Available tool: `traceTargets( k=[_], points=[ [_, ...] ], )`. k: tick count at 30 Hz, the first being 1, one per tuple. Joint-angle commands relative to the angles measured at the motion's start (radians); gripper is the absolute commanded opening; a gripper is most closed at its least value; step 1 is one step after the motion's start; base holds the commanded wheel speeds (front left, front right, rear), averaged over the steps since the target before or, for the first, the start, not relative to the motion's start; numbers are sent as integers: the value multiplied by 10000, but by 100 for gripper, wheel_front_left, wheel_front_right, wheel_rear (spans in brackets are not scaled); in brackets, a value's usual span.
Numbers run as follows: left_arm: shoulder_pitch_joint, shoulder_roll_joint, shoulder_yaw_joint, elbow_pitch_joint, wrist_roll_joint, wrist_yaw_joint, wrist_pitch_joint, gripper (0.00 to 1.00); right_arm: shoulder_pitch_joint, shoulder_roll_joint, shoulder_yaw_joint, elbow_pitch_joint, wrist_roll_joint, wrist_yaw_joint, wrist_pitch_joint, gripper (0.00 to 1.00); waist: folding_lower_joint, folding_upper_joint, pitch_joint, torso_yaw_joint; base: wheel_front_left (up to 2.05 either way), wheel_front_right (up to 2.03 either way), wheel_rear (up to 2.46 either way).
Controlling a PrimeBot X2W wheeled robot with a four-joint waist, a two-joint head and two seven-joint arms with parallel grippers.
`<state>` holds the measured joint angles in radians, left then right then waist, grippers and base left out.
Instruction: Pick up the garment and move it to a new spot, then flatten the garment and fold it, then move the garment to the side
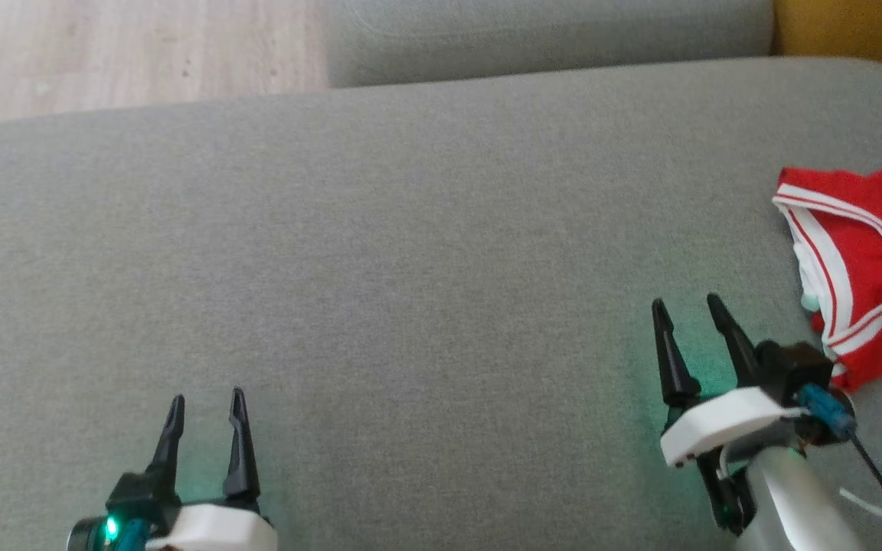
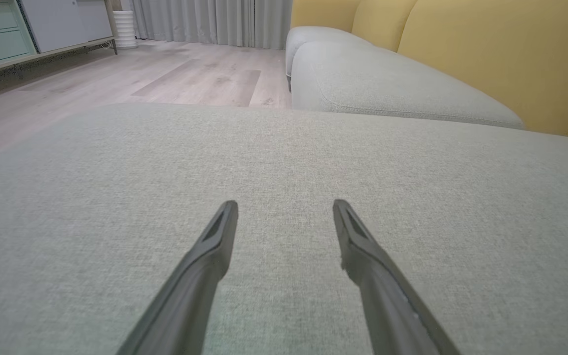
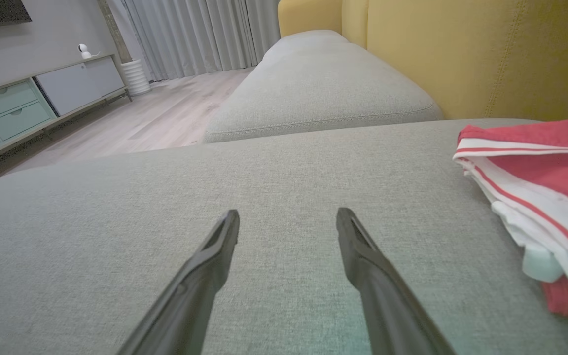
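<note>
Left jaws: The left gripper (image 1: 207,395) sits low over the grey seat cushion (image 1: 410,229). Its two dark fingers are spread wide with nothing between them.

Right jaws: The right gripper (image 1: 684,300) reaches further across the cushion and is well off to the right. Its jaws are also spread wide and empty, with the fingers pointing toward the sofa's back and leaning a little left.

Garment: The garment (image 1: 870,252) is red with white striped trim. It lies bunched on the right end of the same cushion, and neither gripper touches it. The head view's right edge cuts part of it off.

Direction from the jaws: The garment lies to the right of the right gripper's fingers, beside them more than ahead of them, near but apart. From the left gripper it is well apart, with bare cushion between.

Long axis: The striped band curves roughly from the sofa's back toward its front. Since part of the cloth is out of frame, its full length cannot be told.

Nearer arm: The right arm is clearly nearer.

Judgement: To reach the cloth, the right gripper would likely need to turn or shift rightward.

Surroundings: A second cushion (image 1: 548,38) lies beyond the first. A yellow backrest (image 3: 486,54) rises behind the garment, and pale wooden floor (image 1: 104,53) lies to the left.
</note>
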<state>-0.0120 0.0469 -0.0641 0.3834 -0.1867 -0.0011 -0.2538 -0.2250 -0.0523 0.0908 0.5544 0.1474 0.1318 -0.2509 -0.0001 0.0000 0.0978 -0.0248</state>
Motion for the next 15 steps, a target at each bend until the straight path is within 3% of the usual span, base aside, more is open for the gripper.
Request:
traceTargets(
  k=[1, 15],
  points=[
    [-67, 33, 398, -318, -14, -56, -80, 100, -10, 19, 270, -281, 120, -11, -108, 100, 1, 0, -284, 243, 0, 0, 0],
    [500, 33, 589, -642, -281, -231, -80, 100, 482, 20, 289, -286, 447, -11, -108, 100, 1, 0, -733, 339, 0, 0, 0]
  ],
)
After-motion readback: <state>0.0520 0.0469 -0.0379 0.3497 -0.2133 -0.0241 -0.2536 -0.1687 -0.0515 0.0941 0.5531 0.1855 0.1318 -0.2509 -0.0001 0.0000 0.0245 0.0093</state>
